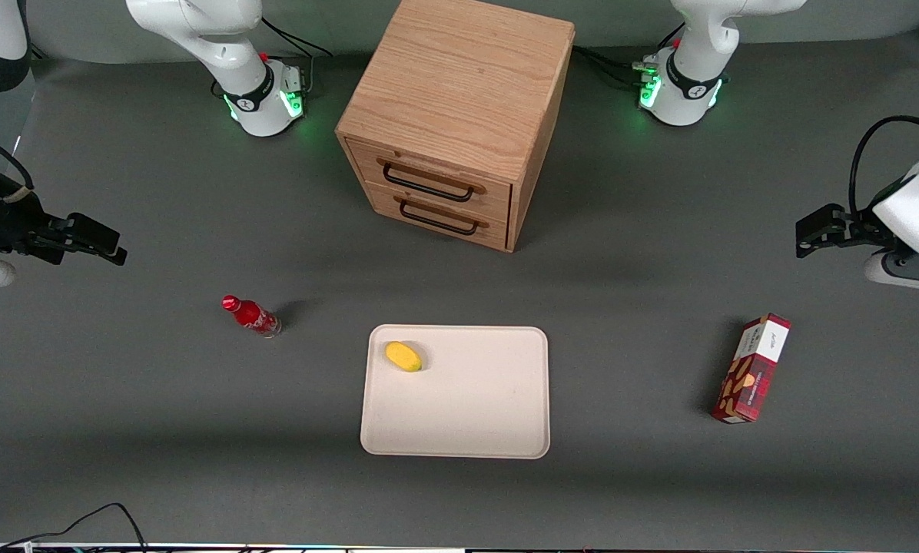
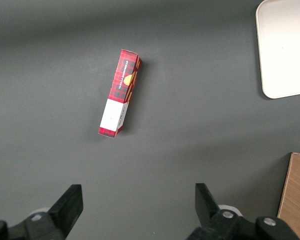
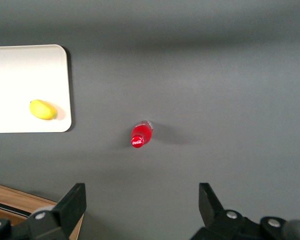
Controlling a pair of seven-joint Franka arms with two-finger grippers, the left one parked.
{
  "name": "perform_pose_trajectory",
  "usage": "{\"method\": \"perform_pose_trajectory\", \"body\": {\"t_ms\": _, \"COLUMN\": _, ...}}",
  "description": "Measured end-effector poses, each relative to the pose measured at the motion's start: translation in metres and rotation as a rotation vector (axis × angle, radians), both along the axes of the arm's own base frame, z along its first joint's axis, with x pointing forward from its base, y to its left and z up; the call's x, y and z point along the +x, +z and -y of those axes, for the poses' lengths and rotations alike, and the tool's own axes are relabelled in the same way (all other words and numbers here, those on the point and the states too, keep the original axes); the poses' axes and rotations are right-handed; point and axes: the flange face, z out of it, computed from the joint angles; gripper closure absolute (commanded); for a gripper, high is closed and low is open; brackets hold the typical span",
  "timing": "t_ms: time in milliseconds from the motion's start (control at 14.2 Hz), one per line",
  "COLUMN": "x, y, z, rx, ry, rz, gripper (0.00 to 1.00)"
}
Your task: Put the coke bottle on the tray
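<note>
The coke bottle (image 1: pixel 250 316) is a small red bottle with a red cap, standing upright on the grey table beside the tray, toward the working arm's end. It also shows in the right wrist view (image 3: pixel 141 134). The tray (image 1: pixel 459 415) is large, cream-white and flat, in front of the cabinet and nearer the front camera; its rim shows in the right wrist view (image 3: pixel 65 90). My gripper (image 1: pixel 110 242) hangs above the table at the working arm's end, apart from the bottle. It is open and empty in the right wrist view (image 3: pixel 142 192).
A yellow fruit (image 1: pixel 403 356) lies on the tray near its corner closest to the bottle. A wooden two-drawer cabinet (image 1: pixel 452 115) stands farther from the front camera, drawers shut. A red-and-white snack box (image 1: pixel 751 369) lies toward the parked arm's end.
</note>
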Motion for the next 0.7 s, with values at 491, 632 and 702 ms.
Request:
{"method": "perform_pose_trajectory", "body": {"t_ms": 491, "x": -0.008, "y": 0.014, "z": -0.006, "rx": 0.0, "ry": -0.022, "rz": -0.003, "gripper": 0.0}}
{"method": "perform_pose_trajectory", "body": {"t_ms": 632, "x": -0.007, "y": 0.013, "z": -0.005, "rx": 0.0, "ry": -0.026, "rz": -0.005, "gripper": 0.0}}
{"method": "perform_pose_trajectory", "body": {"t_ms": 702, "x": -0.007, "y": 0.012, "z": -0.005, "rx": 0.0, "ry": -0.025, "rz": -0.011, "gripper": 0.0}}
